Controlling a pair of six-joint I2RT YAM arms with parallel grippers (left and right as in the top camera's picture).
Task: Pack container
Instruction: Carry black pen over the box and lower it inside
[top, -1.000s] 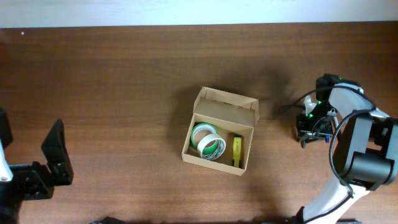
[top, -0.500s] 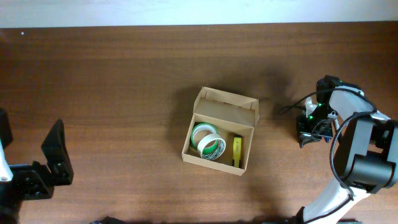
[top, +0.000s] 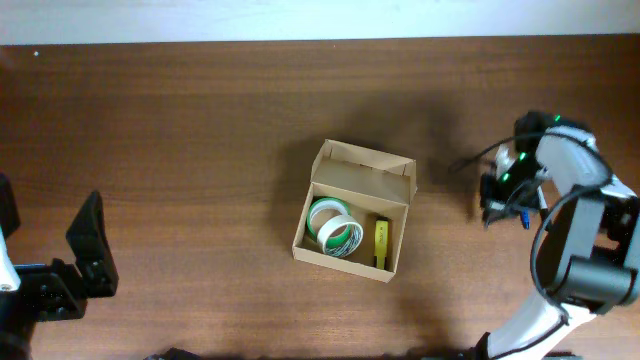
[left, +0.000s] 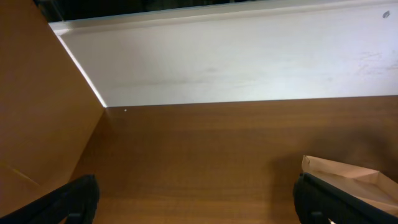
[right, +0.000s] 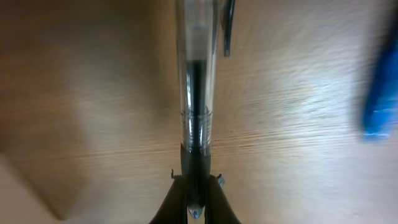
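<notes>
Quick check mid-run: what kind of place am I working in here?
Likely a tabletop robot test bench: a wood-grain table against a plain white wall, with an open container holding tape rolls.

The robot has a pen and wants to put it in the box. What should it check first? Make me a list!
1. Pen held by the right gripper: ok, clamped between its fingers.
2. Container lid open: ok.
3. Pen above the container: not ok, it is off to the side.
4. Room inside beside the tape rolls and yellow item: cannot tell.
5. Left gripper out of the way: ok, open and far off.
6. Blue thing clear of the pen: ok, off to the side.
</notes>
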